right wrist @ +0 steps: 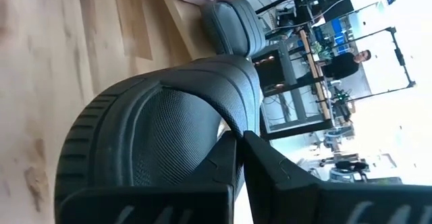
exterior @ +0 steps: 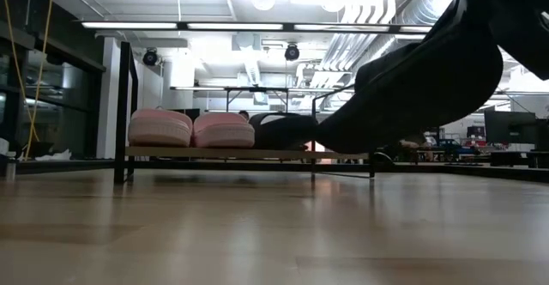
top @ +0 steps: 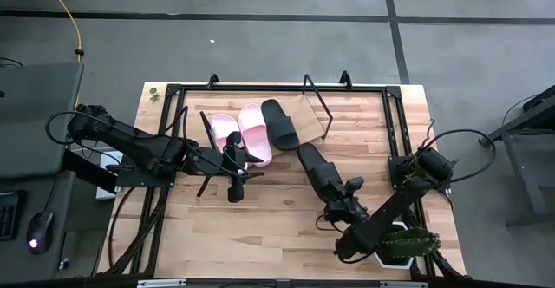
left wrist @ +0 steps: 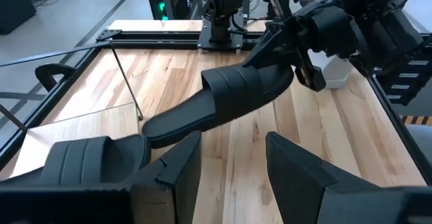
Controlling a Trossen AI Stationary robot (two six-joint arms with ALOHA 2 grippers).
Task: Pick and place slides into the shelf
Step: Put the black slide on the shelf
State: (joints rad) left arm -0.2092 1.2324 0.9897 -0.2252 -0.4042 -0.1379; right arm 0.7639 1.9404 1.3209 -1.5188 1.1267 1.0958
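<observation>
Grey floor surrounded the light wooden tabletop (top: 260,236), and the low view looked across it into a bright workshop with ceiling lights. At the tabletop's far edge stood the shelf (top: 314,108), a pale wooden board tilted on a thin black wire frame. Two pale pink rubber slides (top: 244,132) lay side by side on it, with a black rubber slide (top: 279,123) just beside them on the right. The shelf's right end was bare.

The right pincer (top: 349,194) was clenched on the strap end of the second black rubber slide (top: 316,171), holding it raised off the tabletop, its free end pointing toward the shelf and near the black slide already there. The right wrist view showed the two dark fingers (right wrist: 270,177) pressed together on the wide strap.

The left pincer (top: 236,168) hung released, just in front of the pink slides, holding nothing.
</observation>
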